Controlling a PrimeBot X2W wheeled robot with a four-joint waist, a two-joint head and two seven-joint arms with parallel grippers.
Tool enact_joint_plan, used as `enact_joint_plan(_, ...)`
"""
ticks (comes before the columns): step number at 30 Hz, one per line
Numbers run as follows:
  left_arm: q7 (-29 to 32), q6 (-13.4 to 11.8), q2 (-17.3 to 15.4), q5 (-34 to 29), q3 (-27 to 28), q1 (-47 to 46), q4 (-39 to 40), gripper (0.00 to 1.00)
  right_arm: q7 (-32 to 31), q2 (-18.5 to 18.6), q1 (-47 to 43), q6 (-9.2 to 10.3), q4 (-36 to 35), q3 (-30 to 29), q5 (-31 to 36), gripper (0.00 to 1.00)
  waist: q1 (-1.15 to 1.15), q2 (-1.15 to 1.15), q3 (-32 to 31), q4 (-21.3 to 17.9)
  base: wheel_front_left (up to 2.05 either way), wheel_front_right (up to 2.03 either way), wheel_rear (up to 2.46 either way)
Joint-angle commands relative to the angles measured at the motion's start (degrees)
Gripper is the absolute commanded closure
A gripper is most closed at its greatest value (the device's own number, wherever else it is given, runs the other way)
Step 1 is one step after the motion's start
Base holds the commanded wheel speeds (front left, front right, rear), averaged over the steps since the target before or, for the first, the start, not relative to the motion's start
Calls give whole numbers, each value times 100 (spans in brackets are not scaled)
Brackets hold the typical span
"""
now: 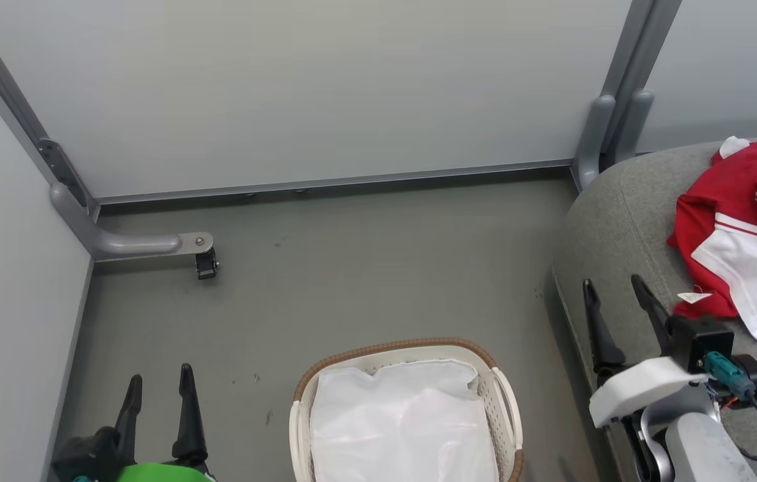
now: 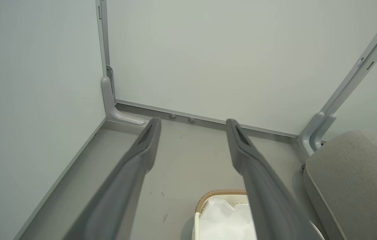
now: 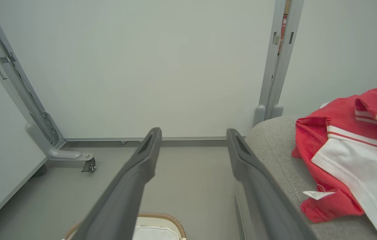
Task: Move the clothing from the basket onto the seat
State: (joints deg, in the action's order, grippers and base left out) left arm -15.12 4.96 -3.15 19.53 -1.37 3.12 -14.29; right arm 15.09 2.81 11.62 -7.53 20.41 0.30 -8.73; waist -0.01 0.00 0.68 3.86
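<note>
The red clothing (image 1: 746, 221) with white panels and a small white tag lies crumpled on the grey seat (image 1: 619, 221) at the right; the right wrist view has the clothing (image 3: 341, 150) on the seat (image 3: 275, 146) too. The white basket (image 1: 505, 395) with its brown rim stands on the floor at bottom centre, holding only its white liner (image 1: 405, 422). My right gripper (image 1: 614, 286) is open at the seat's left edge, left of the clothing, holding nothing. Over the floor left of the basket, my left gripper (image 1: 158, 378) is open and empty. The basket (image 2: 215, 196) sits to the right of my left fingers.
Pale partition walls enclose the grey floor (image 1: 351, 281) on the left and at the back. A metal wall foot with a small castor (image 1: 206, 262) juts out at the back left. Grey wall posts (image 1: 609, 127) stand just behind the seat's corner.
</note>
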Motion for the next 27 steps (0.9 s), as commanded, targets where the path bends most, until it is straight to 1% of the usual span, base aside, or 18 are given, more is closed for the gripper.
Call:
enact_joint_plan(1, -4, 13, 14, -44, -17, 109, 23, 0, 11, 20, -159, 8, -86, 35, -23, 0, 1, 0, -46, 14, 0, 0, 0)
enact_joint_plan(6, -4, 4, 22, -71, -72, 217, -16, 0, 10, 20, -423, 8, -204, 103, -242, 0, 1, 0, -78, -46, 0, 0, 0)
enact_joint_plan(12, -4, -14, 25, -19, -122, 196, -34, 0, 11, 19, -528, 8, -214, 118, -486, 0, 1, 0, -106, -106, 0, 0, 0)
enact_joint_plan(16, -4, -35, 26, 11, -156, 169, -27, 0, 11, 18, -526, 8, -208, 159, -519, 0, 1, 0, -100, -135, 0, 0, 0)
enact_joint_plan(23, -4, -33, 25, -8, -164, 119, 20, 0, 11, 19, -513, 8, -215, 152, -430, 0, 1, 0, -90, -130, 0, 0, 0)
enact_joint_plan(25, -4, -17, 24, 22, -154, 125, 68, 0, 11, 17, -510, 8, -270, 197, -136, 0, 1, 0, -86, -112, 0, 0, 0)
enact_joint_plan(26, 1, -21, 25, 10, -168, 126, 78, 100, -1, -2, -469, 0, -256, 197, -99, 100, 1, 0, -87, -114, 0, 0, 0)
enact_joint_plan(27, 3, -22, 27, 13, -175, 130, 35, 100, -3, -18, -473, -1, -215, 202, -96, 100, 1, 0, -86, -113, 0, 0, 0)
